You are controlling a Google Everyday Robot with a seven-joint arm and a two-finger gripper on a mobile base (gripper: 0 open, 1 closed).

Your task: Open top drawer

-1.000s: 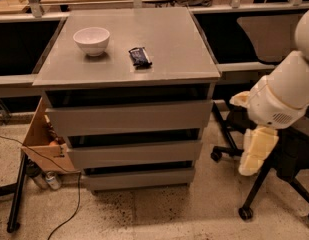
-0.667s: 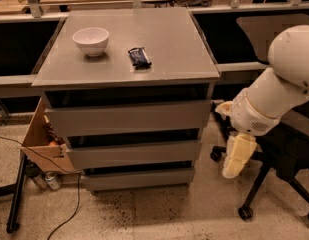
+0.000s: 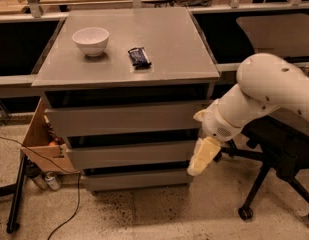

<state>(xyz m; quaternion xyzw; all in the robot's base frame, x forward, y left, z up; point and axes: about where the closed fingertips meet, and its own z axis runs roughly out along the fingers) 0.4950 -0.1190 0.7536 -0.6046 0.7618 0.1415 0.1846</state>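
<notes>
The top drawer (image 3: pixel 125 119) is the uppermost of three grey handleless drawers in a grey cabinet; its flat front sits level with the two below, with a dark gap above it. My gripper (image 3: pixel 200 159) hangs from the white arm at the cabinet's right front corner, pointing down, level with the middle drawer (image 3: pixel 131 154) and just to the right of its end. It holds nothing that I can see.
A white bowl (image 3: pixel 91 40) and a dark snack packet (image 3: pixel 139 57) lie on the cabinet top (image 3: pixel 169 44). A cardboard box (image 3: pixel 41 143) and cans (image 3: pixel 46 179) sit at the left. A black office chair (image 3: pixel 279 154) stands at the right. Cables run over the floor.
My arm and gripper have swung left, from beside the chair to the cabinet's right front corner. The drawers have not moved.
</notes>
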